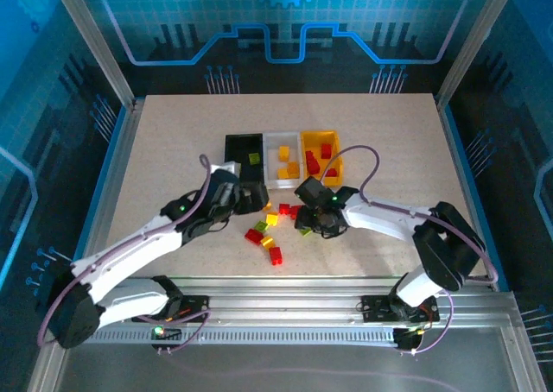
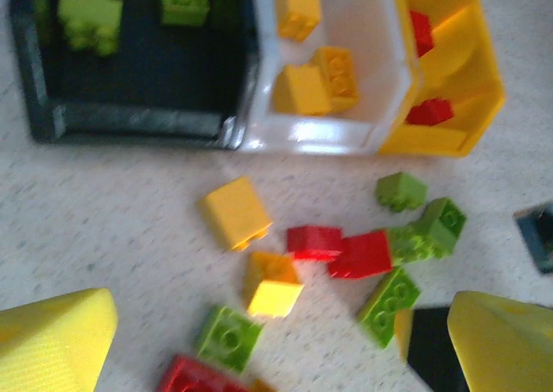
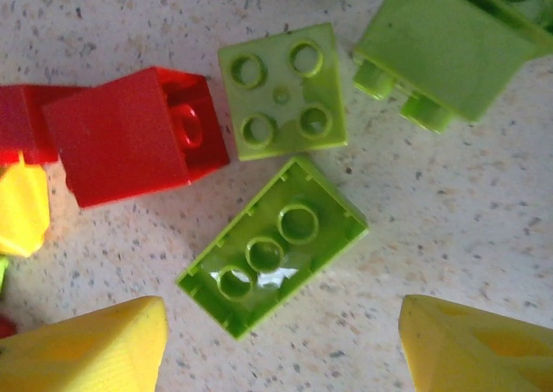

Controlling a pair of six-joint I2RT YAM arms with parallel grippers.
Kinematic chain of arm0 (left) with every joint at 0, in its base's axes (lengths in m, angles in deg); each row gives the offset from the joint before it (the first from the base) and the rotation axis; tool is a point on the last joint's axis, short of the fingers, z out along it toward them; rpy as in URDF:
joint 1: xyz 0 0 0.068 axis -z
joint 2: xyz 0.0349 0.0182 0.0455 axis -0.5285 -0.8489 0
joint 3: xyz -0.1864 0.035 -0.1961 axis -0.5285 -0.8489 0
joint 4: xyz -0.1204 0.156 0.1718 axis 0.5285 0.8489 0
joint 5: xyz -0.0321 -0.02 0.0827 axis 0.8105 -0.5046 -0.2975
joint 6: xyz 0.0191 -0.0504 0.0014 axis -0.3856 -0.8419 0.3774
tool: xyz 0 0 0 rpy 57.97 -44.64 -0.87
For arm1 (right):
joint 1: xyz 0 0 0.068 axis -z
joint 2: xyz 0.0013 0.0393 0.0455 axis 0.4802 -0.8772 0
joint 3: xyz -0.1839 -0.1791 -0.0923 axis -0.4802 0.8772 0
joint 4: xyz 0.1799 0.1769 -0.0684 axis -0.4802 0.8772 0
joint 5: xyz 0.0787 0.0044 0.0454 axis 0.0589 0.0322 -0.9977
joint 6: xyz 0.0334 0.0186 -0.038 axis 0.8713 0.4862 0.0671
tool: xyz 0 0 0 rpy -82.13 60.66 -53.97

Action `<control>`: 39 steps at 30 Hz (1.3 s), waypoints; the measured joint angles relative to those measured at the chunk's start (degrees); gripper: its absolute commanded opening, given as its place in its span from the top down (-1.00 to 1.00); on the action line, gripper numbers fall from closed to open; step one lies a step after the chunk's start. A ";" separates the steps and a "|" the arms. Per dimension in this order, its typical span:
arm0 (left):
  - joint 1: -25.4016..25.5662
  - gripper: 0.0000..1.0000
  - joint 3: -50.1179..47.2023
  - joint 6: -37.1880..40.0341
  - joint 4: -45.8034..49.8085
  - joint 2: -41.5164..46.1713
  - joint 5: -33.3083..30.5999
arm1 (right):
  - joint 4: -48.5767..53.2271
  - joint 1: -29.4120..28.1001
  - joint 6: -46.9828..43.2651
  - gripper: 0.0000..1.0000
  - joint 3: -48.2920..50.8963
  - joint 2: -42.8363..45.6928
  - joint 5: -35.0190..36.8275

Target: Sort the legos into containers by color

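Observation:
The containers stand in a row: a black bin (image 1: 244, 147) (image 2: 130, 120) holding two lime green legos (image 2: 90, 16), a white bin (image 1: 282, 157) (image 2: 371, 55) with yellow-orange legos (image 2: 320, 79), and a yellow-orange bin (image 1: 320, 154) (image 2: 471, 90) with red legos (image 2: 429, 112). Loose red, yellow and green legos (image 1: 264, 232) lie on the table in front of them. My left gripper (image 1: 252, 198) (image 2: 281, 323) is open above the loose pile, holding nothing. My right gripper (image 1: 318, 224) (image 3: 281, 314) is open, low over an upside-down lime green lego (image 3: 275, 245) that lies just ahead of its fingertips, untouched.
A red brick (image 3: 130, 137) and two more green bricks (image 3: 281, 90) crowd the green one. One red brick (image 1: 276, 256) lies nearest the table's front edge. Blue enclosure walls (image 1: 78, 107) ring the beige table (image 1: 173, 142).

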 measured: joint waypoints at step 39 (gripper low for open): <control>0.00 -0.98 -10.47 -4.31 5.29 12.55 -4.35 | 2.69 0.07 -14.08 0.34 -3.26 2.29 -2.82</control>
